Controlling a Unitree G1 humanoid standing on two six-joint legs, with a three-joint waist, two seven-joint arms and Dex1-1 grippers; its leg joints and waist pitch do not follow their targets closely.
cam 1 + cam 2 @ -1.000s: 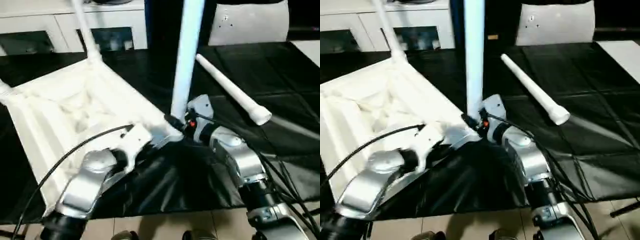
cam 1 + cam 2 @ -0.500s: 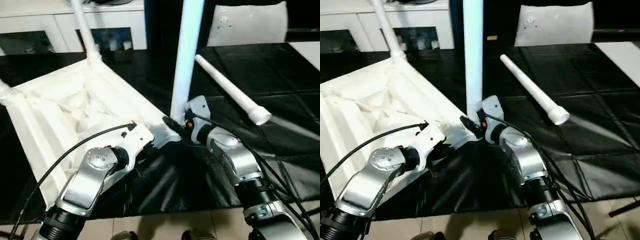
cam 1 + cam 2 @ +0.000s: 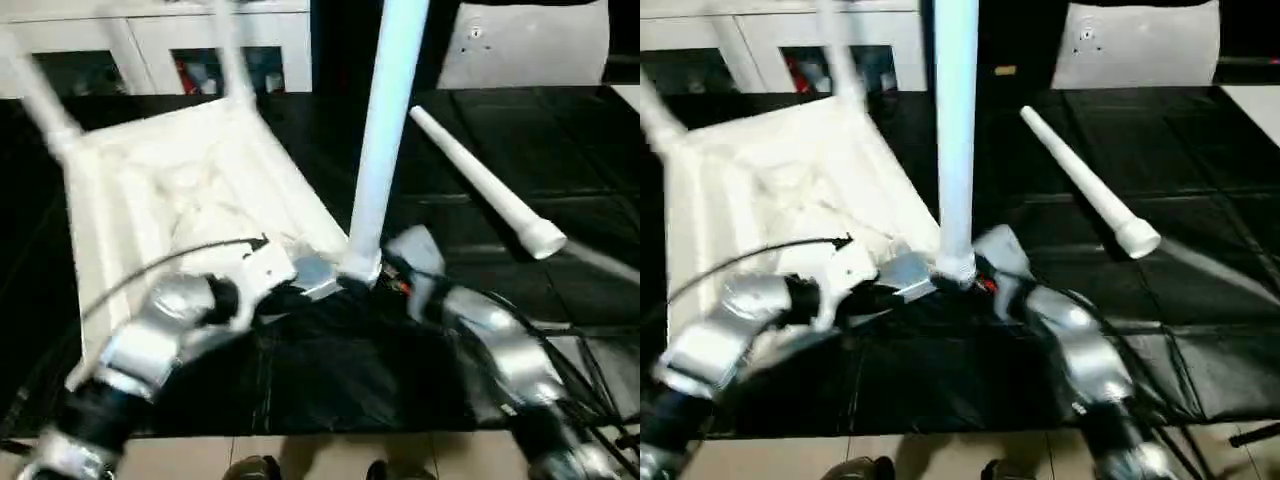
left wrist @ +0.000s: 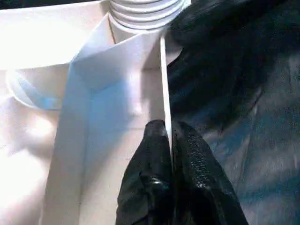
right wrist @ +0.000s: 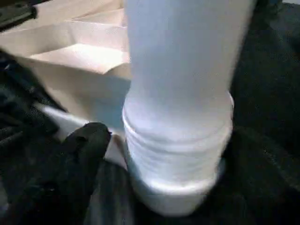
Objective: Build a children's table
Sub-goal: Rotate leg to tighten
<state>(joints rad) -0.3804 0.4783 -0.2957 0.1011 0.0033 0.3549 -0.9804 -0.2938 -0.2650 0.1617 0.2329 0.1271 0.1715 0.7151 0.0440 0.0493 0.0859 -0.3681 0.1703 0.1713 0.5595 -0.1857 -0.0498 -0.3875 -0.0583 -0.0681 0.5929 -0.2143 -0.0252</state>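
No readable writing or labels anywhere.

Left gripper (image 4: 169, 140): fingers pressed together, pinching the thin edge wall of the tabletop (image 3: 170, 190) near its front corner. Tabletop lay underside up, ribs showing, on the black sheet (image 3: 560, 160) covering the surface.

Right gripper (image 3: 395, 275): sat just beside the base of the upright leg (image 3: 385, 130). One black finger (image 5: 86, 140) showed next to the leg's ribbed end; could not tell how wide it stood or whether it touched the leg.

Legs counted: four. One upright in the near corner socket (image 3: 955, 268). Two more stood blurred at the far corners (image 3: 232, 60) and (image 3: 40, 100). One loose leg (image 3: 485, 185) lay flat on the sheet, well apart from the tabletop, on the right side.

Background: white cabinet (image 3: 150, 40) with glass doors.
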